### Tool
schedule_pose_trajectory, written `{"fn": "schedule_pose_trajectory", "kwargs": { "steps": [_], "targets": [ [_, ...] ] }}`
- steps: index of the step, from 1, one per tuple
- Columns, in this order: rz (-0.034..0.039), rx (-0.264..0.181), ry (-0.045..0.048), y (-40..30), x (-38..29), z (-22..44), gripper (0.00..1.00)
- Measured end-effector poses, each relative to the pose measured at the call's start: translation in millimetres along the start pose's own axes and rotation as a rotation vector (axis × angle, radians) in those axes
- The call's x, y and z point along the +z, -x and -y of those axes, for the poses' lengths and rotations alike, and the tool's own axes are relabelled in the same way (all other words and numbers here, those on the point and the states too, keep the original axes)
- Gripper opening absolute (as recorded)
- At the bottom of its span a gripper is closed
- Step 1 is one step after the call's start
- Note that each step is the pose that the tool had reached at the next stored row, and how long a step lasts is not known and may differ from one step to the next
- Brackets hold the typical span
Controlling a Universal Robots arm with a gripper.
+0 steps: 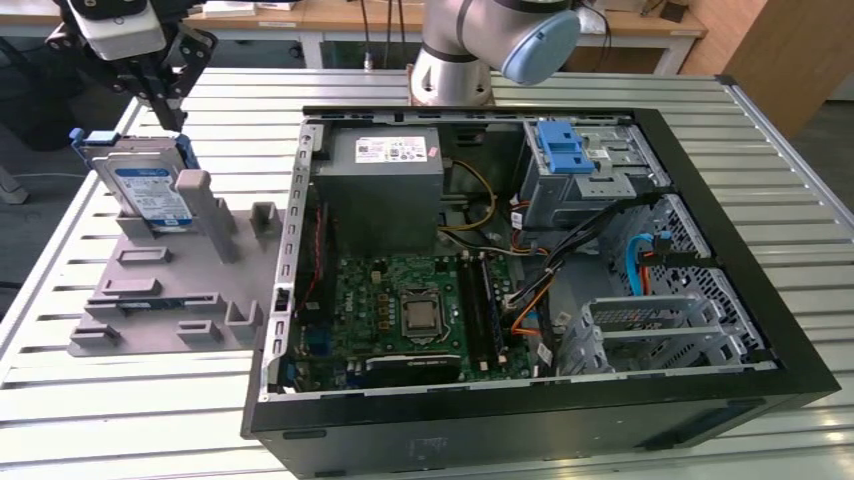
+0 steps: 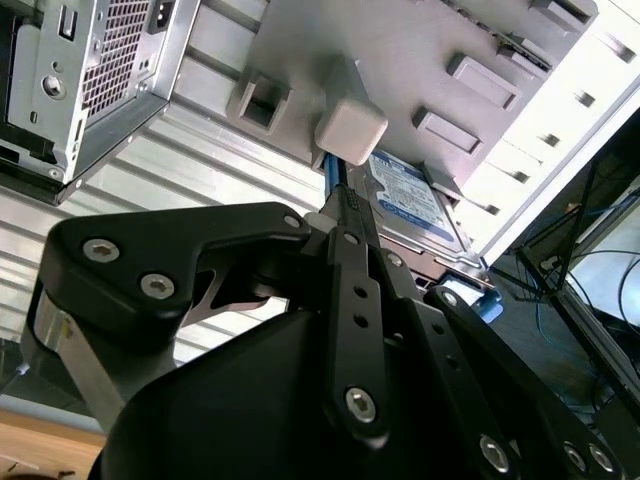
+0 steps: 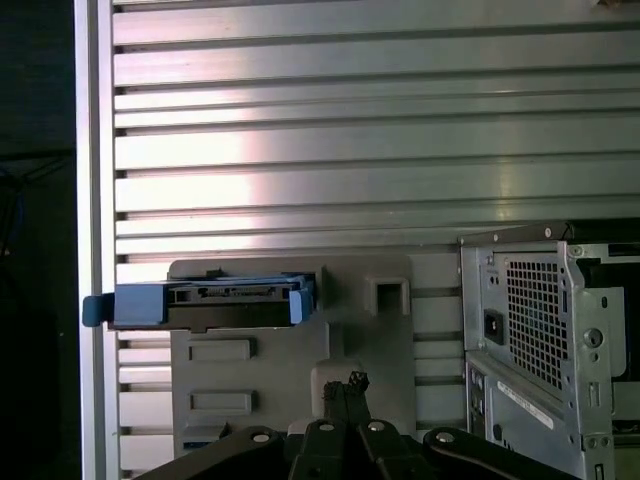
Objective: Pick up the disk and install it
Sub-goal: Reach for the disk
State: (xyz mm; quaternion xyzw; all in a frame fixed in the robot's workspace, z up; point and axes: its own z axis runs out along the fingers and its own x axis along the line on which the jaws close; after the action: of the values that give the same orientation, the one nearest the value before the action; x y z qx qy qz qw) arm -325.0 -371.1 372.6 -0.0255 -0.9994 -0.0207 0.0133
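Open computer case (image 1: 534,425) lies nearest on the slatted table (image 1: 120,410), interior exposed. Beside it, at the exterior view's left, sits a grey fixture (image 1: 160,300). The disk (image 1: 144,190) stands on edge in the fixture's far end, blue rails showing. Farthest back, the gripper (image 1: 166,112) hangs just above the disk, fingers pressed together and holding nothing.

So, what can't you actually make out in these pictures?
Exterior view: the top edge cuts off the arm and the upper body of the claw.
Exterior view: posts of the grey holder hide the lower part of the disk.
Second wrist view: the claw's black links cover the disk's nearest end.
First wrist view: the disk shows edge-on, its label turned away.
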Motion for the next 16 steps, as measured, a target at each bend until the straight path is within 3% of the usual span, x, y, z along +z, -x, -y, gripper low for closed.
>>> {"fn": "schedule_pose_trajectory", "kwargs": {
  "steps": [6,16],
  "targets": [
    [0.0000,0.000,0.0000,-2.6,0.1,0.1,0.11],
    [0.0000,0.000,0.0000,-16.6,0.5,-0.2,0.11]
  ]
}}
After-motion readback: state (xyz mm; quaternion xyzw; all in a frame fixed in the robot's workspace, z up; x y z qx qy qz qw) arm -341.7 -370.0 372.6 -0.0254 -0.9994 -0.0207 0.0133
